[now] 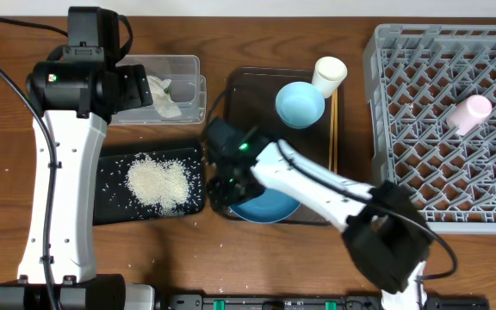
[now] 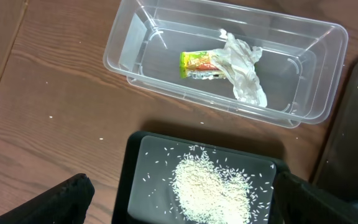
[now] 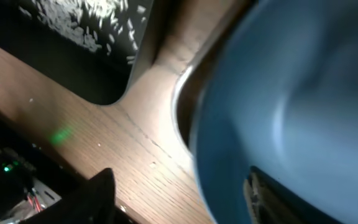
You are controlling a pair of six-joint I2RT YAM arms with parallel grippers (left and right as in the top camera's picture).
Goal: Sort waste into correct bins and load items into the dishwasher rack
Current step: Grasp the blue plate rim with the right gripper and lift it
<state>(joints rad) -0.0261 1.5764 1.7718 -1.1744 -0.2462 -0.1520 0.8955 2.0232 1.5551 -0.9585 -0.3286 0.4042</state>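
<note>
Overhead layout, 12 o'clock at the far table edge. The left gripper (image 2: 180, 180) hangs with its jaws spread wide and empty above the clear rectangular plastic tub (image 2: 135, 37), which holds the crumpled white paper napkin (image 2: 244, 68) and, touching it at 9 o'clock, the small yellow-green wrapper (image 2: 197, 64). At the tub's 6 o'clock lies the shallow black rectangular tray (image 1: 110, 185) bearing the heap of loose white rice grains (image 1: 158, 182). On the brown textured serving tray (image 1: 248, 95), the wide dark-blue bowl (image 1: 269, 207) sits at 6 o'clock, the small light-blue bowl (image 1: 300, 103) at 1 o'clock with the white cup (image 1: 329, 73) against it, and the thin wooden chopsticks (image 1: 333, 129) along 3 o'clock. The right gripper (image 3: 179, 177) straddles the dark-blue bowl's rim at 9 o'clock; whether it clamps cannot be told. The pink cup (image 1: 470, 114) lies in the large grey plastic lattice rack (image 1: 377, 103) at the table's 3 o'clock.
</note>
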